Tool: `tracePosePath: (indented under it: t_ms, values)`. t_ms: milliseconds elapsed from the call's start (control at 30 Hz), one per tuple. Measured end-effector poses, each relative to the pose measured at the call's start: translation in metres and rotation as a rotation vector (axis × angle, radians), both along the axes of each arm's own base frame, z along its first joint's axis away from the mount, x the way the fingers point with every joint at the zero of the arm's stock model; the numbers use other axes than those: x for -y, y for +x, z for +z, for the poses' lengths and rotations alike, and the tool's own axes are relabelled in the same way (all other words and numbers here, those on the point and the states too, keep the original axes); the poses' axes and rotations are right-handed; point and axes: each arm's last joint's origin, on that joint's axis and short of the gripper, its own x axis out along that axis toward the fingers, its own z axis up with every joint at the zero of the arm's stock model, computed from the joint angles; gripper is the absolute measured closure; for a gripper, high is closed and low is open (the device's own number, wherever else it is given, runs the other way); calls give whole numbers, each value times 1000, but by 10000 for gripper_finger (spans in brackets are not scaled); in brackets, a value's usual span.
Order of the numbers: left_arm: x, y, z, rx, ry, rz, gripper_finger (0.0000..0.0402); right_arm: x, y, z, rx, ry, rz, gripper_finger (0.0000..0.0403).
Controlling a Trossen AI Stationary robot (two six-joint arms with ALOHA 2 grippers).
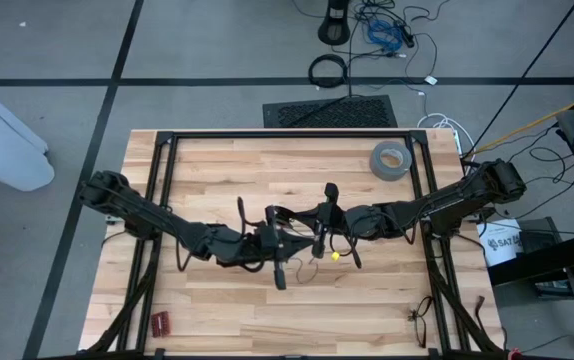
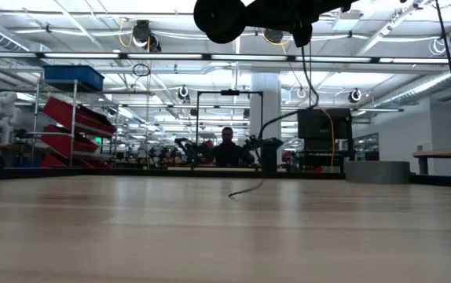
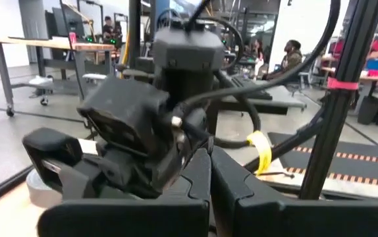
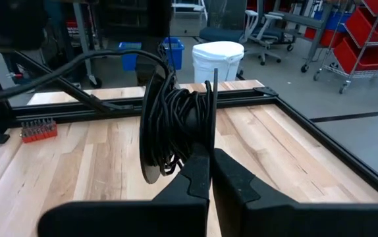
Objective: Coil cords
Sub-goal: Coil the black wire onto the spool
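High view: both arms meet over the middle of the wooden counter (image 1: 227, 310). Left gripper (image 1: 279, 262) clenched, nothing visibly held. Right gripper (image 4: 209, 172) clenched, its fingertips pinching the rim of a black spool with the black cord (image 4: 169, 125) wound on it, raised above the boards. Loose cord end trails on the counter in the low view. Grey tape roll (image 1: 391, 160) sits near the counter's far right corner, well apart. Red bit holder (image 1: 159, 322) near the front left edge.
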Motion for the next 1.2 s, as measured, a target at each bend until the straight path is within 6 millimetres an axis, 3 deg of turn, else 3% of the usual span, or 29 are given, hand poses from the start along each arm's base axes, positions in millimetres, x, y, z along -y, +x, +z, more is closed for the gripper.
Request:
tracePosePath:
  t_ms: [300,700,1200]
  values:
    - [3,5,-12,-37,16,-4,394,-1,0,0,-4,3,23,403]
    - [13,2,-17,-85,36,-24,301,-1,0,0,-5,6,42,403]
    - [37,-11,-36,-258,-55,-105,296,-2,0,2,15,20,80,403]
